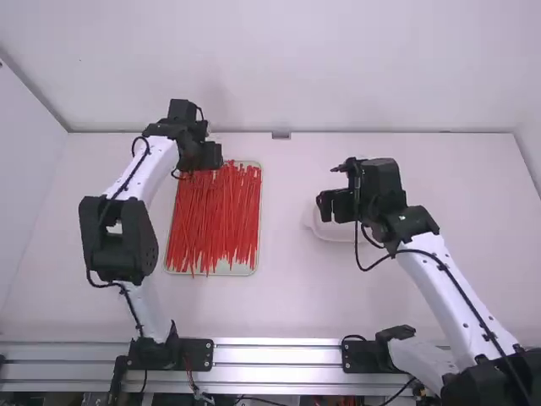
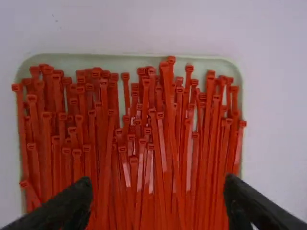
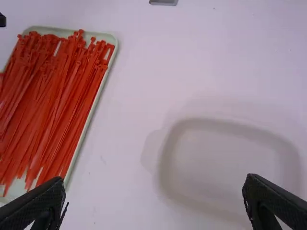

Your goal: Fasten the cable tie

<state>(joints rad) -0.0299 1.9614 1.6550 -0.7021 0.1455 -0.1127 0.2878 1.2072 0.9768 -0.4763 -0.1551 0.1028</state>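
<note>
A heap of red cable ties (image 1: 215,218) lies lengthwise on a pale green tray (image 1: 245,269) left of the table's middle. My left gripper (image 1: 201,161) hovers over the far end of the heap, open, its black fingertips (image 2: 67,206) spread wide over the ties (image 2: 129,143) with nothing between them. My right gripper (image 1: 338,203) hangs open above a white tub (image 3: 225,163) right of the tray; the ties (image 3: 48,100) and the tray's edge (image 3: 98,108) show off to the side.
The white tub (image 1: 325,228) sits just right of the middle, partly under my right gripper. A small grey fitting (image 1: 281,134) marks the table's far edge. Bare white table lies between tray and tub and toward the front.
</note>
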